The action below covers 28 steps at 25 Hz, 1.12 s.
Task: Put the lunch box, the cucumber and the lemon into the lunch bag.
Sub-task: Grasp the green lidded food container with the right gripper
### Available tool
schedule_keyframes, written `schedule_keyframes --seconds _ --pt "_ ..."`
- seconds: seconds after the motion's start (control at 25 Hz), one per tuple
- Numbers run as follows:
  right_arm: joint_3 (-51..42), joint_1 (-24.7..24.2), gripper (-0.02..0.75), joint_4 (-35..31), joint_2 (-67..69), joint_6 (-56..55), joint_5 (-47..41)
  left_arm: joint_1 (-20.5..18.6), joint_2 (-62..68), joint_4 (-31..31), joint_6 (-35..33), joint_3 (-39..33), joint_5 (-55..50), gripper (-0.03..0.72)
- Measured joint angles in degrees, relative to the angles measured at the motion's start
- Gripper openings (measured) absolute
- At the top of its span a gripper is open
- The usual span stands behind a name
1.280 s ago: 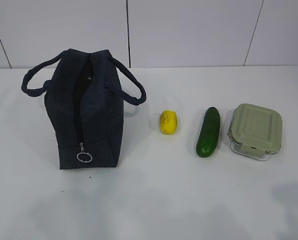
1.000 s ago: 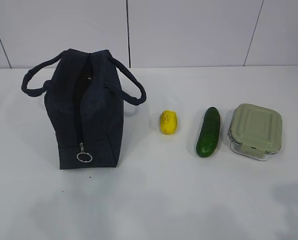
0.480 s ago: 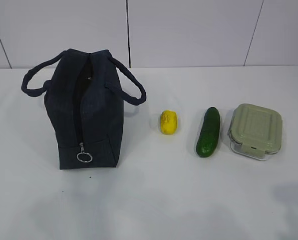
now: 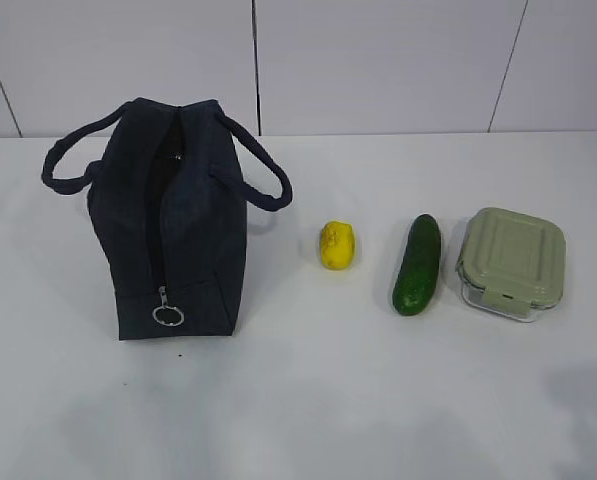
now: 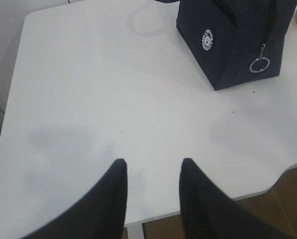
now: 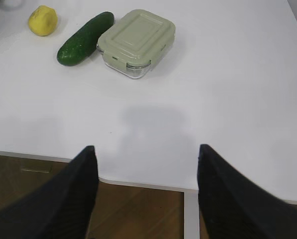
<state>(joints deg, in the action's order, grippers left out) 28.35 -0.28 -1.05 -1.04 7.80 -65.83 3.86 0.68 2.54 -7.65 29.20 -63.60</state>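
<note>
The navy lunch bag point(image 4: 173, 215) stands at the left of the white table, zipper open along its top, silver ring pull point(image 4: 168, 315) at the near end; it also shows in the left wrist view point(image 5: 233, 37). To its right lie the yellow lemon point(image 4: 338, 244), the dark green cucumber point(image 4: 418, 264) and the sage-lidded lunch box point(image 4: 511, 261), also in the right wrist view: lemon point(image 6: 43, 20), cucumber point(image 6: 84, 39), lunch box point(image 6: 137, 42). My left gripper point(image 5: 151, 167) is open and empty over the table's near left edge. My right gripper point(image 6: 146, 152) is open and empty over the near right edge. Neither gripper shows in the exterior view.
The white table point(image 4: 308, 400) ends at a tiled wall point(image 4: 378, 60) behind. Its front edge and the brown floor point(image 6: 138, 214) show below both grippers. The bag's two loop handles point(image 4: 263, 170) hang out to either side.
</note>
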Motion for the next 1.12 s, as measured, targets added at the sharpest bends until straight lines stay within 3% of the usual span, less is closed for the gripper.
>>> schedule_keyframes --seconds 0.4,0.76,1.12 --pt "0.72 0.00 0.474 -3.38 3.07 0.00 1.86 0.00 0.00 0.00 0.00 0.00 0.00 0.239" --pt "2.75 0.00 0.474 -27.14 25.50 3.32 16.19 0.00 0.00 -0.12 0.00 0.00 0.00 0.239" --pt "8.38 0.00 0.474 -38.06 46.28 13.02 20.93 0.00 0.00 -0.12 0.00 0.00 0.00 0.239"
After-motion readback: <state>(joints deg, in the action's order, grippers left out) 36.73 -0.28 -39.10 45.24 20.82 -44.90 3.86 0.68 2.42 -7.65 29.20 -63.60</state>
